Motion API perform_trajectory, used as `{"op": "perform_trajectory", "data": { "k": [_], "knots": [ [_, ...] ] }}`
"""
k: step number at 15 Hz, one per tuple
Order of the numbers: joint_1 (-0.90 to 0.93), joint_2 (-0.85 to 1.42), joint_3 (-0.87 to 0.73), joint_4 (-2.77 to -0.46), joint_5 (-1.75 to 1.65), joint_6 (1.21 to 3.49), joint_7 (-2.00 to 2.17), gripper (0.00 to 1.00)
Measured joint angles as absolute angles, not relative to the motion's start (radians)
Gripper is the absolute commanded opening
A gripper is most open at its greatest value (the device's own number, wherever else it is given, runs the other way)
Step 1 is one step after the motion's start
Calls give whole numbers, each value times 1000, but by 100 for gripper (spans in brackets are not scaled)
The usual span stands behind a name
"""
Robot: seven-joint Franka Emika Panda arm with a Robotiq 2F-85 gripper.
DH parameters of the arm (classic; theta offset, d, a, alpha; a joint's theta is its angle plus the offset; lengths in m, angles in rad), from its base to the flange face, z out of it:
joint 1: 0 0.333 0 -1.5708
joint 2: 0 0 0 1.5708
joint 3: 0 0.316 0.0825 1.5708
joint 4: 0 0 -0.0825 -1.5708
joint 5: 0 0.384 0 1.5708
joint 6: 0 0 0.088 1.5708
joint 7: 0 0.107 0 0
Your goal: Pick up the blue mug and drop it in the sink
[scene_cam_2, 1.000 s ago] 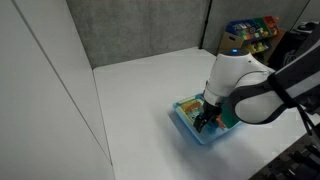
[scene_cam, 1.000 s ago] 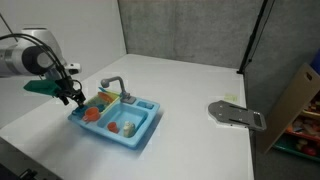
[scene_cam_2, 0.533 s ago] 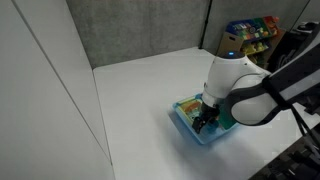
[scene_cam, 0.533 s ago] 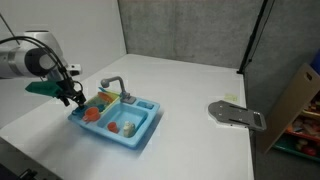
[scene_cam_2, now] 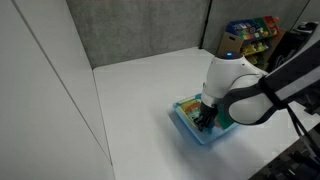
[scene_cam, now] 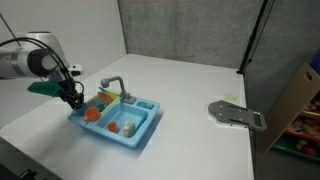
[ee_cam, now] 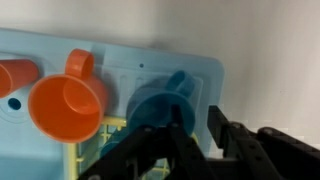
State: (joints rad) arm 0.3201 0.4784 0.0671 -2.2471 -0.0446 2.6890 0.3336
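Lab: white bench [scene_cam: 190, 85], grey partitions [scene_cam: 185, 30]

Just ahead of the black Robotiq gripper [ee_cam: 198, 120], partly under its fingertips: the small round blue toy mug [ee_cam: 150, 108], on the light-blue rectangular plastic sink tub [ee_cam: 120, 62]. Left of the gripper in the wrist view, just beside the mug: an orange round plastic toy cup [ee_cam: 68, 105]. Well apart from the gripper, across the white table [scene_cam: 180, 85]: a flat grey plate-like object [scene_cam: 235, 113].

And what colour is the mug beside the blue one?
Orange mug, clearest in the wrist view.
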Motion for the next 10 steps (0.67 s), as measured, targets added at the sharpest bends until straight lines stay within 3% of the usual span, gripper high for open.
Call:
{"op": "perform_trajectory", "data": {
  "k": [2,10],
  "knots": [
    [320,478,65,-2245,-45,2689,334,0],
    [308,441,62,-2244,-41,2688,334,2]
  ]
}}
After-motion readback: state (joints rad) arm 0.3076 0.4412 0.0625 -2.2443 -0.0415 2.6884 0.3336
